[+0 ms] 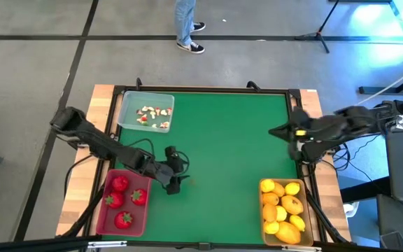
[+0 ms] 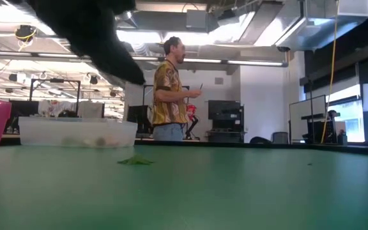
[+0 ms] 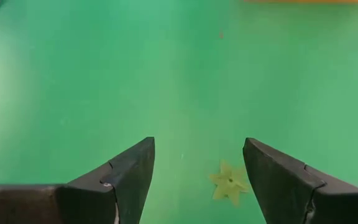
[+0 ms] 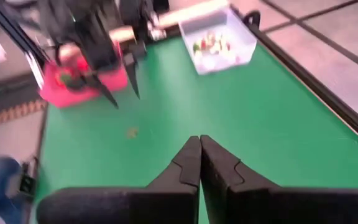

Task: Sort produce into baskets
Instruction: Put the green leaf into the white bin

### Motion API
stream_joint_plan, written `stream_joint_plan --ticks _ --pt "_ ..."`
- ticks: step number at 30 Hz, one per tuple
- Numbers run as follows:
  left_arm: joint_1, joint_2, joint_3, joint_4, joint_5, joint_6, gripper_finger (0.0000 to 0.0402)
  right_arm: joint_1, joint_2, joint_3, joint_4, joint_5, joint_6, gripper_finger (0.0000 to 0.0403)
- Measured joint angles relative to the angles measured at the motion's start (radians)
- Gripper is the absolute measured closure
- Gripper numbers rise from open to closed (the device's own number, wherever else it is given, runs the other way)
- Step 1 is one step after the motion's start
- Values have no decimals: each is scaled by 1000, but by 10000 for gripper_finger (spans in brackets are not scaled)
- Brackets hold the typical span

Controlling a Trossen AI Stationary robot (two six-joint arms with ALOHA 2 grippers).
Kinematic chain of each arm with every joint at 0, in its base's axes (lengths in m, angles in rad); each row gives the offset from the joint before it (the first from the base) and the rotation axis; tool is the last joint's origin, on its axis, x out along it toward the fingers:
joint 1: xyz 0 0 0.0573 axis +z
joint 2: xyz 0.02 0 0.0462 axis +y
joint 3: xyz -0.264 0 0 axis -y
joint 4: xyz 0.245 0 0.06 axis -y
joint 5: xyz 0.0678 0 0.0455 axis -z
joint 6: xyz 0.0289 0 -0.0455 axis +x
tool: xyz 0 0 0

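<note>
Across the green table (image 1: pixel 222 140), baskets sit at three spots: clear basket (image 1: pixel 145 112) at ten o'clock, red basket (image 1: pixel 123 203) with tomatoes (image 1: pixel 119 184) at seven, yellow basket (image 1: pixel 283 211) of lemons (image 1: pixel 292 204) at five. Beyond, a person (image 2: pixel 168 89) stands in the room. Left gripper (image 1: pixel 177 168) hovers beside the red basket, jaws apart and empty, over a small green leaf (image 3: pixel 230 182). Right gripper (image 4: pixel 199 163), at three o'clock, is closed on nothing. Contents of the clear basket are hard to make out.
</note>
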Motion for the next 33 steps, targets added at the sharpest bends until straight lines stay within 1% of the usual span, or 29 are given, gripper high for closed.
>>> stream_joint_plan --ticks 4,7,10,12,18,22,27,31,33 --pt "1 108 0 68 0 28 157 101 -58 -4 0 77 53 397" --pt "0 164 0 89 1 -21 157 157 -66 -22 -20 123 83 397" --pt "-7 197 0 97 2 -68 157 188 -64 -45 -47 148 107 397" --pt "-15 217 0 124 5 -88 157 198 -53 -63 -47 152 118 397" --pt "-28 259 0 178 58 -92 157 195 -36 -88 -45 152 128 397" --pt "-39 298 0 181 58 -108 157 195 -33 -90 -45 151 127 397" --pt "-45 366 0 235 56 -130 157 195 -34 -90 -44 151 133 397" --pt "-45 381 2 248 48 -139 158 195 -35 -90 -44 141 153 397" --pt "-45 382 2 252 49 -127 165 195 -35 -90 -42 141 153 397"
